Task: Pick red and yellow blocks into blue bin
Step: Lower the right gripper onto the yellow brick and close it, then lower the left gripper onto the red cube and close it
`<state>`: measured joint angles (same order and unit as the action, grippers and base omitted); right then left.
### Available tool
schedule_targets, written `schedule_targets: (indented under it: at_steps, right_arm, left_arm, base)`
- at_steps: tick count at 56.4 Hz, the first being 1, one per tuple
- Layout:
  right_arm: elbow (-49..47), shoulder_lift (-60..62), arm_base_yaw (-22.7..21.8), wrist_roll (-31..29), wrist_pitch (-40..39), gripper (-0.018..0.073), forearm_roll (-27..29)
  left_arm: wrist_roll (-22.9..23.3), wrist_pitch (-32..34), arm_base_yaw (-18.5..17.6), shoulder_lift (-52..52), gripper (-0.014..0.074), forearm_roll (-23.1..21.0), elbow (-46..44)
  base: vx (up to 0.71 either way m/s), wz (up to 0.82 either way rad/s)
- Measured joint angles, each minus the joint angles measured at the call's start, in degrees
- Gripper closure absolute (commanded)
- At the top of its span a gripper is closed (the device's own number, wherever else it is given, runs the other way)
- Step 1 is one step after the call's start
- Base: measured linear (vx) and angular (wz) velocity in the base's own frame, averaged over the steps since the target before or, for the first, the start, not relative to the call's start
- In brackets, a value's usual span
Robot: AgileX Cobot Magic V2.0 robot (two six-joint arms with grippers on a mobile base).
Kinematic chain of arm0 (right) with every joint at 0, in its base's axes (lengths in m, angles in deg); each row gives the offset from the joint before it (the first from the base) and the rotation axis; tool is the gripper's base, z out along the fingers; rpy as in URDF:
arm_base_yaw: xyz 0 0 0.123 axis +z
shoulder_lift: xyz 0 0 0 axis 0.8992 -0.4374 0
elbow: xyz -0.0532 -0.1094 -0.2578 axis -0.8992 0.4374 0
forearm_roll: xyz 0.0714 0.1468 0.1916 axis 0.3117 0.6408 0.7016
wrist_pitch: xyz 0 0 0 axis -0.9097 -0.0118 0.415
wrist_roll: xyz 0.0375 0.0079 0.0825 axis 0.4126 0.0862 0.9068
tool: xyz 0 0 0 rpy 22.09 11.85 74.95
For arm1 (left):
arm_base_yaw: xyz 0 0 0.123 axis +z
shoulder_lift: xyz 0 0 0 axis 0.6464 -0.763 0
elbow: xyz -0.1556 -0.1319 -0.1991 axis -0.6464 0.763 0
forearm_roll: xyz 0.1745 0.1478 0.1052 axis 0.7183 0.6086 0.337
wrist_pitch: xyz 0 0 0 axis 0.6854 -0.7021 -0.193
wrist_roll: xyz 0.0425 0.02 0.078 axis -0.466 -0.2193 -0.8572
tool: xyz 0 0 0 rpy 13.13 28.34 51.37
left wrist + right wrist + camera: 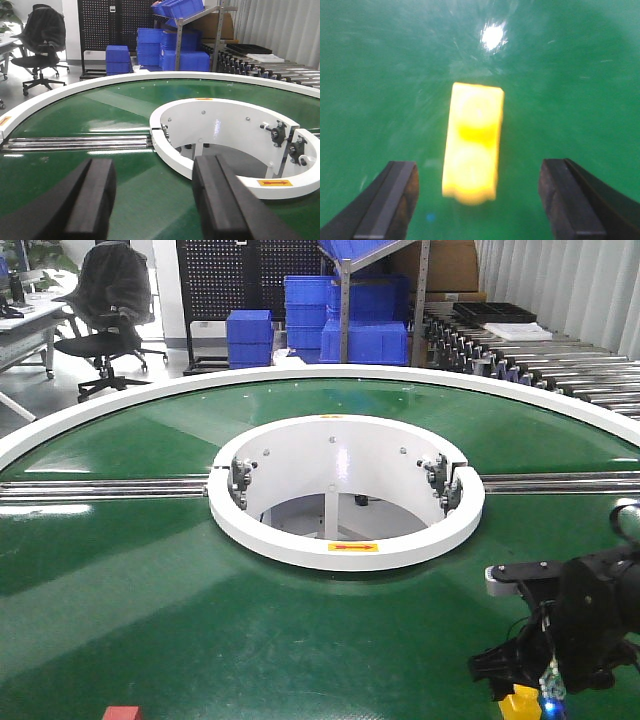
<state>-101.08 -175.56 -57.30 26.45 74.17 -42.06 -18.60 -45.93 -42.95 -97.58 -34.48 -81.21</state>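
Green round tabletop (150,570). Right claw (477,169) wide over yellow studded block (472,142): block centred between jaws, long axis 12–6, jaws at 9 and 3. Left claw (150,170) wide, empty. Red block (121,713) at 7 o'clock, likelier left arm's

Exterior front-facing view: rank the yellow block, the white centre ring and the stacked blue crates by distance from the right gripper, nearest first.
1. Yellow block, just below the right gripper, bottom right corner.
2. White centre ring, middle of the view, up and to the left.
3. Stacked blue crates, far back of the room.
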Motion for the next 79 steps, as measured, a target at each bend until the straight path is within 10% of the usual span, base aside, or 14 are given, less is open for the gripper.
schedule_targets:
  at_steps: [15,27,61,79]
  right_arm:
    - [-2.5,-7.2,0.0,2.4,-4.1,0.0087,-0.1]
    - [-3.6,-9.0,0.0,3.9,-4.7,0.0575,-0.2]
    - [-3.6,17.5,0.0,4.3,-4.6,0.0570,-0.4]
    - [-3.6,23.5,0.0,4.3,-1.2,0.0570,-0.4]
  left_arm:
    - [0.0,0.0,0.0,0.0,0.0115,0.0,0.0]
    - [0.0,-0.6,0.0,0.0,0.0115,0.0,0.0]
    - [0.0,-27.7,0.0,-2.6,0.0115,0.2,0.0]
    - [0.0,-24.2,0.0,-18.6,0.0115,0.4,0.0]
  base:
    - [0.00,0.00]
    - [0.00,0.00]
    - [0.00,0.00]
    - [0.00,0.00]
